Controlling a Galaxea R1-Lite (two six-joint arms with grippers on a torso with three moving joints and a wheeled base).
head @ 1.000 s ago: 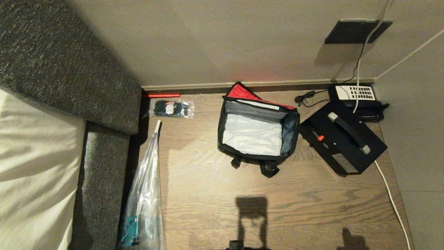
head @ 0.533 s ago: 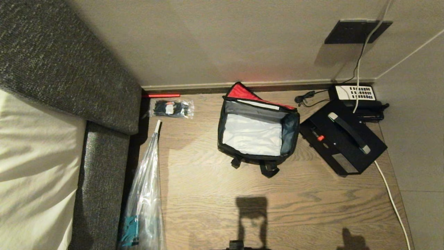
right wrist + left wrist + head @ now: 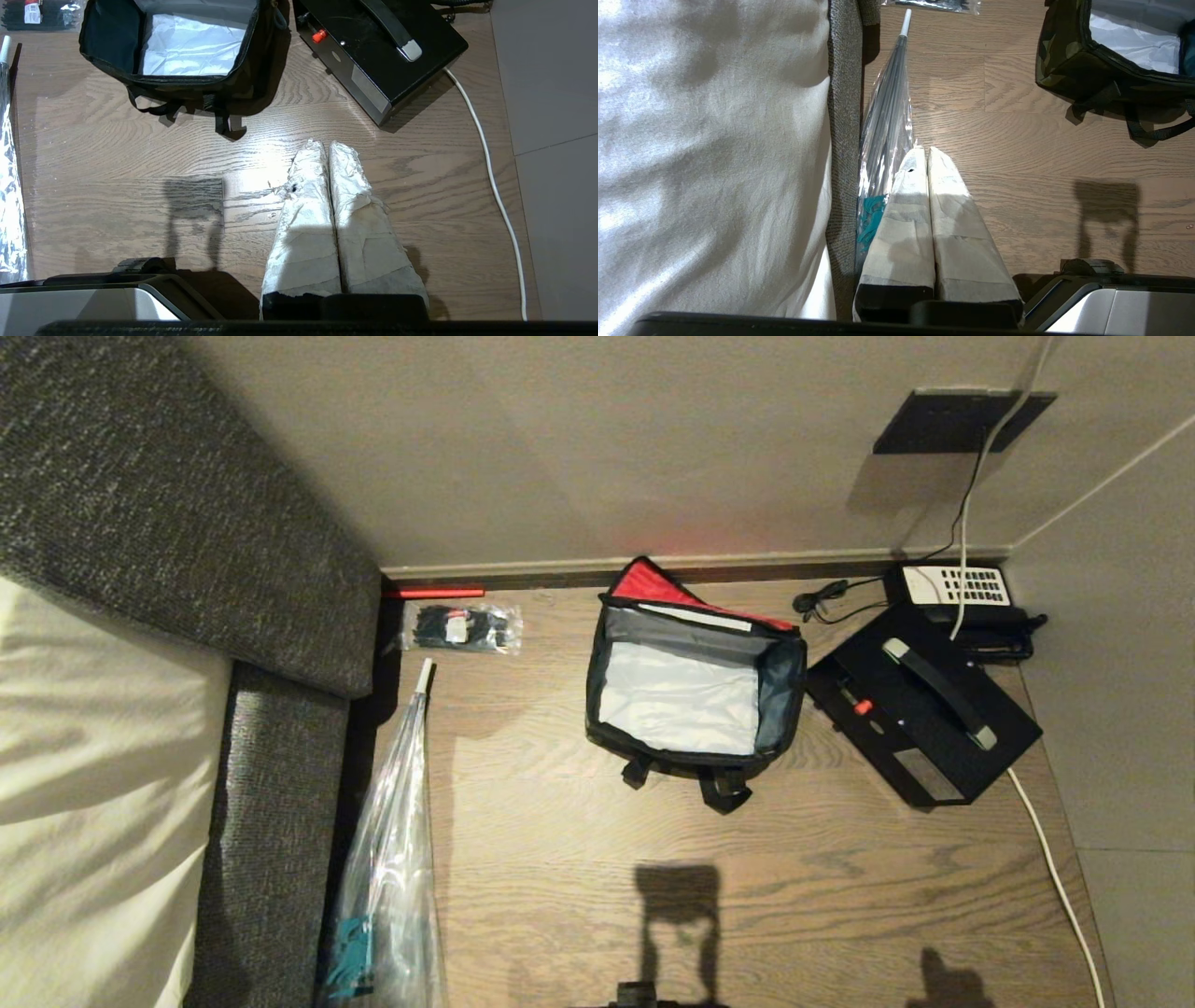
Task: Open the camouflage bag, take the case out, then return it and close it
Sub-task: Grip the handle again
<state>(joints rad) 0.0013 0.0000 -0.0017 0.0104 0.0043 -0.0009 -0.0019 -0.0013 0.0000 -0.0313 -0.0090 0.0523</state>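
From my remote seat I see both arms parked low and close to the body, outside the head view. The left tool [image 3: 928, 151] has its two white-wrapped fingers pressed together with nothing between them, pointing out over the wooden floor [image 3: 579, 859] beside a long clear plastic sleeve [image 3: 885, 126] that lies along the edge of the grey fabric bed frame [image 3: 271, 821]. The right tool [image 3: 327, 145] is pressed together in the same way, empty, hanging above bare boards and aimed toward the gap between the two task items. Ahead of it sits the camouflage bag [image 3: 695, 695], open on the floor near the skirting: its red-lined lid [image 3: 653, 583] is thrown back toward the wall, its pale grey interior faces up with nothing in it, and its black buckle straps [image 3: 724, 789] trail out toward me. Its long axis runs roughly parallel to the wall, slightly skewed. Just beside it on my right, apart from it, lies the case [image 3: 920, 705], flat on the floor, outside the bag, its long axis turned diagonally so one corner points toward the bag and the other end toward the right-hand wall; its handle [image 3: 938, 691] faces up. Behind the case a black telephone [image 3: 962, 593] with a white keypad sits against the wall, and a clear packet of black items [image 3: 462, 627] lies near the bed frame.
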